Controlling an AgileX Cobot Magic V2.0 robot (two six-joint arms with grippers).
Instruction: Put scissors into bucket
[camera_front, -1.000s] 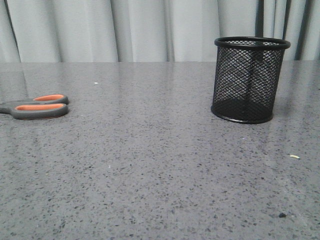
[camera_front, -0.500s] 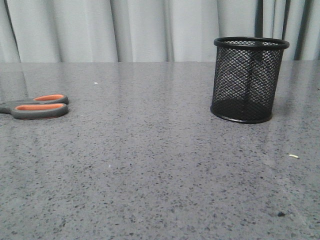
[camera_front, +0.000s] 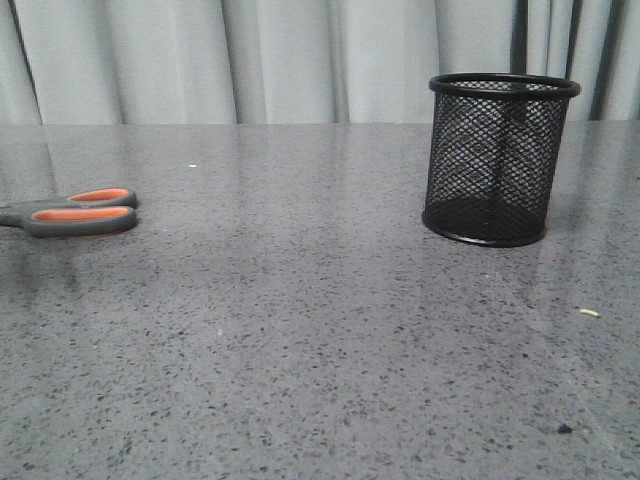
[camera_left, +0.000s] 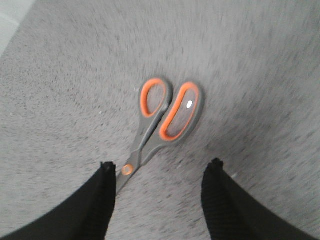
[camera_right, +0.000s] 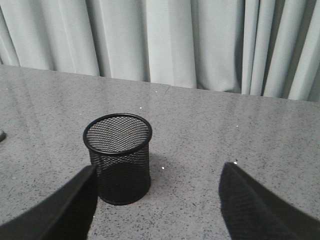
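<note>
The scissors (camera_front: 72, 213), grey handles lined orange, lie flat at the table's left edge; the front view cuts off their blades. In the left wrist view the scissors (camera_left: 167, 112) lie below my open, empty left gripper (camera_left: 161, 167); the orange pivot sits beside one fingertip (camera_left: 107, 167), and the blades are hidden behind that finger. The black mesh bucket (camera_front: 500, 158) stands upright at the right, empty. It also shows in the right wrist view (camera_right: 118, 157), with my right gripper (camera_right: 157, 172) open, empty and held above the table short of it.
The grey speckled table (camera_front: 300, 340) carries a small pale scrap (camera_front: 589, 313) and a dark speck (camera_front: 565, 429) at the front right. A pale curtain (camera_front: 300, 60) hangs behind the far edge. Neither arm shows in the front view.
The bucket and scissors lie where they were. A faint shadow now falls on the table below the scissors. The left wrist view is blurred by motion.
</note>
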